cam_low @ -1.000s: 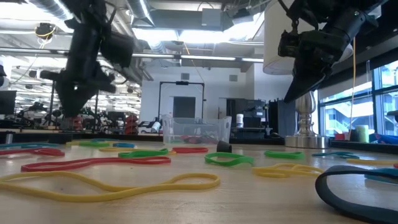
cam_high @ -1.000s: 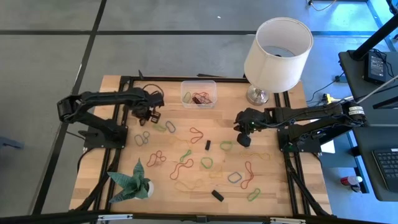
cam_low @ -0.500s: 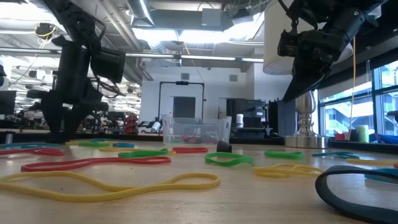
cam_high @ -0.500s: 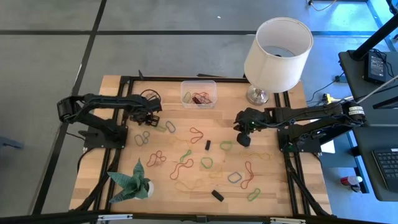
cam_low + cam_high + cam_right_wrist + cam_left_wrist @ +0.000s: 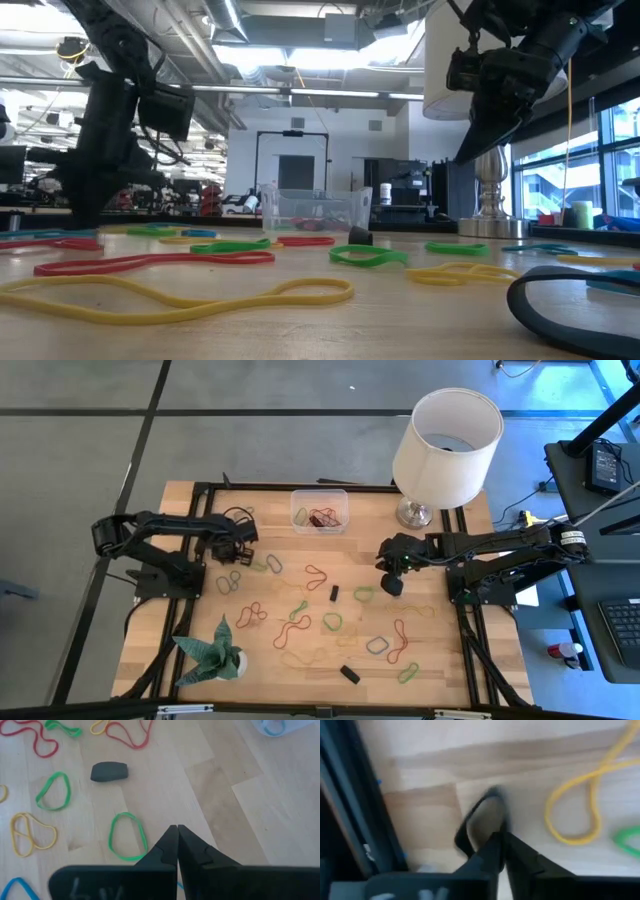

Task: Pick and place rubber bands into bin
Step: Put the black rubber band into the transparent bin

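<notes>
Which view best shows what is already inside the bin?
The high view: it looks straight into the bin, showing rubber bands inside. The low view sees only its clear side, the right wrist just a corner, the left wrist nothing.

Setting: robotics lab, open-plan hall.
Exposed ceiling ducts [image 5: 300,75] ran across the upper frame; window wall [image 5: 560,165] stood right; equipment benches [image 5: 190,200] filled the background left.

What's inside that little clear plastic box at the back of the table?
The bin holds a few rubber bands, dark red ones plus a light one by its left wall. How many lie tangled underneath cannot be made out.
</notes>
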Controlling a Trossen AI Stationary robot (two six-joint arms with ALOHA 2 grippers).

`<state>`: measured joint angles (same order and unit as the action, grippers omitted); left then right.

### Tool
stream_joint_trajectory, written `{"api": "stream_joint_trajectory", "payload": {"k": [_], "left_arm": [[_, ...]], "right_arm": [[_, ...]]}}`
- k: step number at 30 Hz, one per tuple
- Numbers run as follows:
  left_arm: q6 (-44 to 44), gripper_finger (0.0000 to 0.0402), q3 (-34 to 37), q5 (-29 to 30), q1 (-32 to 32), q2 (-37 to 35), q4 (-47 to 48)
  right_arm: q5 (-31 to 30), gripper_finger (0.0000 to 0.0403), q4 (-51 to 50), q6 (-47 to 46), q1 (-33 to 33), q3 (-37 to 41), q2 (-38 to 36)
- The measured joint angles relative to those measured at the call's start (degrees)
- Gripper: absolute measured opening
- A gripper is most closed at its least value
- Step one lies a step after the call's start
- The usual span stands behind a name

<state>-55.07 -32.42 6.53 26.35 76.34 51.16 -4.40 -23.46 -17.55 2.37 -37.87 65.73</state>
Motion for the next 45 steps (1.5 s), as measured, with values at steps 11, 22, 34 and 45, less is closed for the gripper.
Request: {"api": "stream_joint_trajectory", "payload": {"k": [11,22,34,45], "left_arm": [[0.3,0.0003,-13.0,-1.4,-2.7,0.0,-0.2],[8.5,0.0002,-32.3,7.6,-6.5,2.8,-7.3],[29.7,0.0002,-59.0,5.4,-1.2,28.0,-7.8],[32.0,0.0033,-64.8,-4.5,4.6,42.9,-3.6]], "right_arm": [[0.0,0.0006,0.0,3.1,0.0,0.0,0.0],[0.0,0.0006,0.0,6.1,0.0,0.0,0.0],[-0.5,0.0006,0.0,0.9,0.9,0.0,0.0],[-1.7,0.0006,-0.7,-7.4,2.0,0.0,0.0]]}}
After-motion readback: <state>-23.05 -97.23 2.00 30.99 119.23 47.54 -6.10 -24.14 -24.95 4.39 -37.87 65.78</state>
